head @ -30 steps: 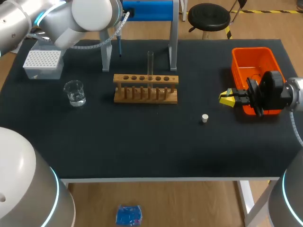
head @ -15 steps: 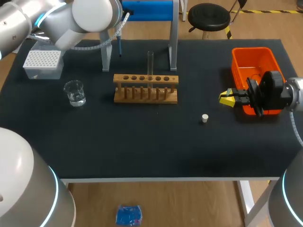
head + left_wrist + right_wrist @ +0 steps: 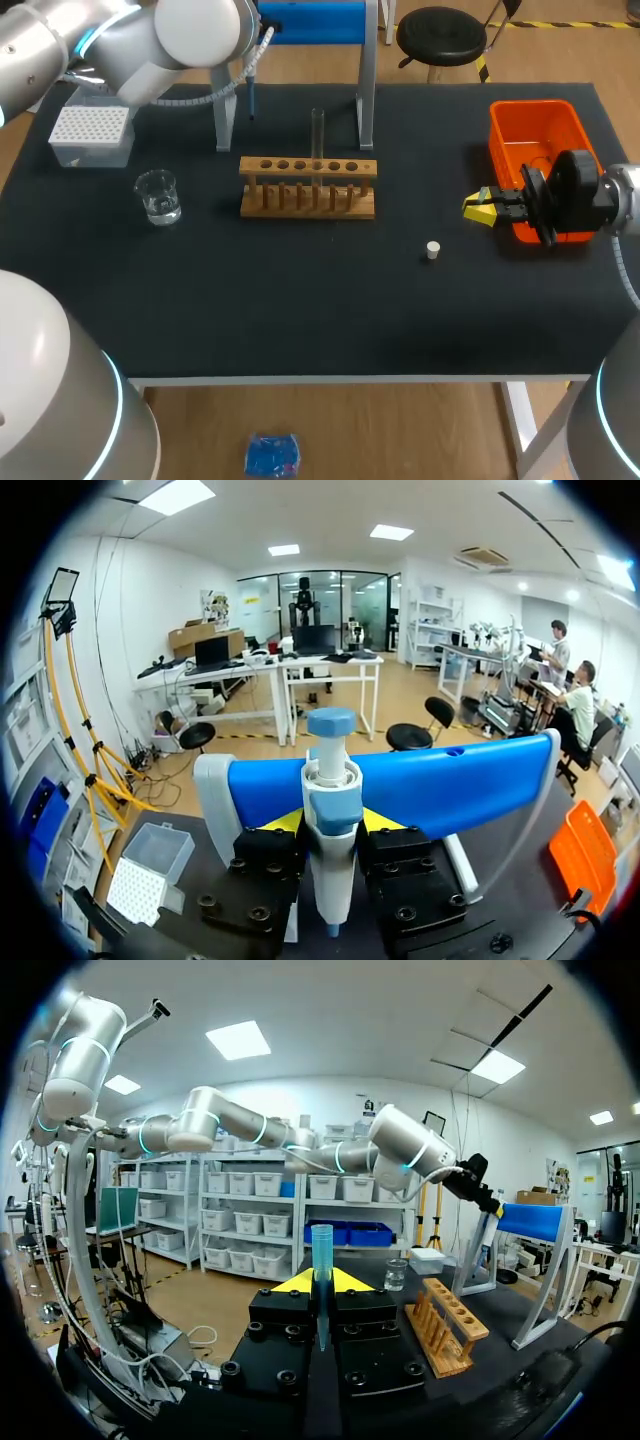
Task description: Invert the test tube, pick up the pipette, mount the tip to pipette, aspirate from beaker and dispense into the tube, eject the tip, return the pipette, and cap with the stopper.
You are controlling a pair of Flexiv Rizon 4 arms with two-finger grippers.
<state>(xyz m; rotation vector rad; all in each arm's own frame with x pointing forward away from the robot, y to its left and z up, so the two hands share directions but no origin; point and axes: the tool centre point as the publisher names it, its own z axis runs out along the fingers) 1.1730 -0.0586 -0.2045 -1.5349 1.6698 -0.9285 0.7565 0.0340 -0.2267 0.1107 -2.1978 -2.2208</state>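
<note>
Left gripper (image 3: 332,825) is clamped on the pipette (image 3: 333,775), fingers snug against both sides of its body, right at the blue stand (image 3: 450,790) behind the wooden rack (image 3: 308,186). Right gripper (image 3: 321,1282) is closed narrow on a blue tip (image 3: 321,1245), held upright, well to the right of the rack and just beside the orange bin (image 3: 535,135). Test tube (image 3: 318,128) stands upright in the rack. Stopper (image 3: 432,250) lies front-right of the rack. Beaker (image 3: 158,196) sits left of the rack, tip box (image 3: 92,133) back-left.
</note>
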